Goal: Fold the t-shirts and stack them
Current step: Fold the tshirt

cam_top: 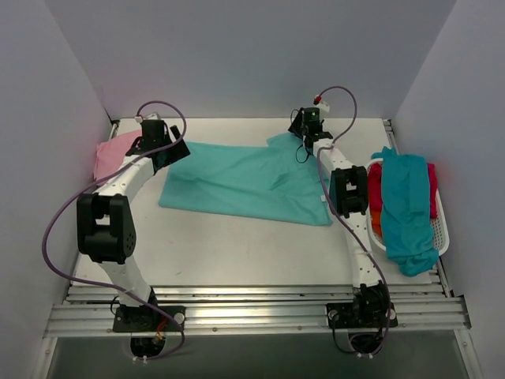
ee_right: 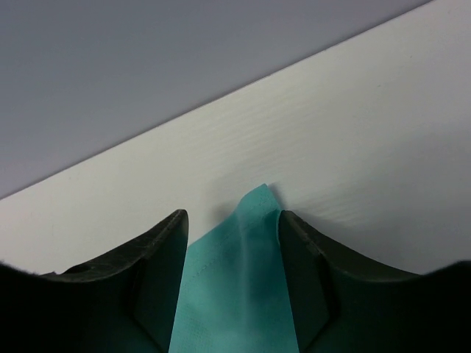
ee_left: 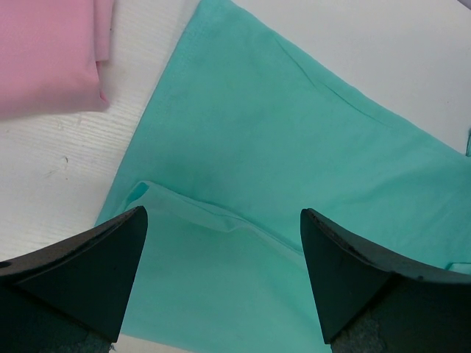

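At desk (cam_top: 237, 245) centre: mint-teal t-shirt (cam_top: 245, 181), spread flat.
Left tool (ee_left: 222, 220): jaws wide apart above the shirt's left edge, nothing held.
Right tool (ee_right: 232, 220): jaws flank the shirt's far right corner; a firm grip cannot be told.
Far left: pink t-shirt (cam_top: 114, 150).
White basket (cam_top: 442, 229): darker teal t-shirt (cam_top: 406, 209) draped over it.

The mint-teal t-shirt (cam_top: 245, 183) lies spread on the table (cam_top: 237, 253), and the pink t-shirt (cam_top: 114, 150) is just beside its far left corner. The left gripper (cam_top: 172, 150) is over that corner and the right gripper (cam_top: 304, 130) is at its far right corner. To its right stands a white basket (cam_top: 443, 230), which holds a teal-blue t-shirt (cam_top: 406, 209) over a red one (cam_top: 432, 183).
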Controlling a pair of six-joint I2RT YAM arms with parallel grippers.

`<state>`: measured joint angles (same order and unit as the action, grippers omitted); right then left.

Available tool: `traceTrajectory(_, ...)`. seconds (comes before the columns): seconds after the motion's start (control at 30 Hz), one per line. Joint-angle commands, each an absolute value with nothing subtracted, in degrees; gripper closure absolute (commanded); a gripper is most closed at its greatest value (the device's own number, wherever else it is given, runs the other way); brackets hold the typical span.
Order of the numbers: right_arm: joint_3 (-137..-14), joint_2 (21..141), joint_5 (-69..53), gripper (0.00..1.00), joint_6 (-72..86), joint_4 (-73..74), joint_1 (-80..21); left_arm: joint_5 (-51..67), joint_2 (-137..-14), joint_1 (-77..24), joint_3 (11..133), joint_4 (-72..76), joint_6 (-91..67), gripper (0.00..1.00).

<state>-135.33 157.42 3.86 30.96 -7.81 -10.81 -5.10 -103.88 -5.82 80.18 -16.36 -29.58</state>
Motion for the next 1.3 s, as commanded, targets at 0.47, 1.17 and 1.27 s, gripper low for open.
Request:
traceTrajectory(0.47, -131.4, 157.9, 1.3, 1.0, 32.3, -5.4, -10.1, -2.1, -118.0, -1.5, 90.4, -14.0, -32.1, 0.06)
traceTrajectory(1.17, -127.2, 155.0, -1.9, 1.0, 33.9, -9.1, -9.6, -2.6, -146.9, 1.8, 130.1, -26.4, -33.2, 0.06)
traceTrajectory(1.27, -127.0, 155.0, -2.3, 1.0, 34.2, -9.4, -9.3, -1.8, -150.5, 1.4, 137.2, -31.3, -33.7, 0.06)
